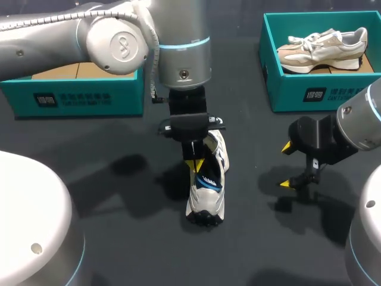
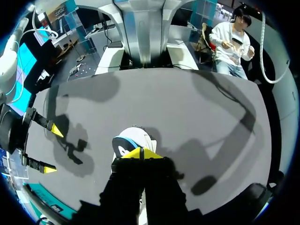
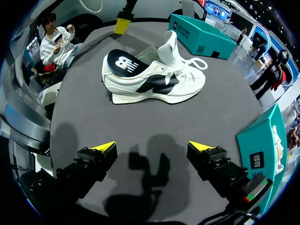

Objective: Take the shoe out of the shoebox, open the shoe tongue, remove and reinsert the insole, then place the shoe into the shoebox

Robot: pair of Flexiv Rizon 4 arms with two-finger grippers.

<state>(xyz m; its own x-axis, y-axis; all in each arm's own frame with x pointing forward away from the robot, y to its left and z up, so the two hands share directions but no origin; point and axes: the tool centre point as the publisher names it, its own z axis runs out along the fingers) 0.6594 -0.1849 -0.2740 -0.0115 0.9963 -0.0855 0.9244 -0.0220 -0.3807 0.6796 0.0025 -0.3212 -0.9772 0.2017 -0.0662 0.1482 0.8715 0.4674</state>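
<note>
A white and navy shoe (image 1: 206, 190) lies on the dark table, mid-table, its tongue (image 3: 171, 44) raised. A black insole (image 3: 120, 61) with a white logo shows at its heel opening. My left gripper (image 1: 193, 164) hangs right over the shoe's opening, its yellow tips pressed together (image 2: 140, 153); I see nothing held between them. To the right of the shoe my right gripper (image 1: 286, 165) stands open and empty above the table, with the shoe ahead of its fingers (image 3: 152, 147). The teal shoebox (image 1: 83, 95) at the back left shows only its cardboard floor.
A second teal shoebox (image 1: 315, 89) at the back right holds a beige shoe (image 1: 324, 50). It sits close beside my right gripper (image 3: 262, 150). My left arm's big links span the back left of the table.
</note>
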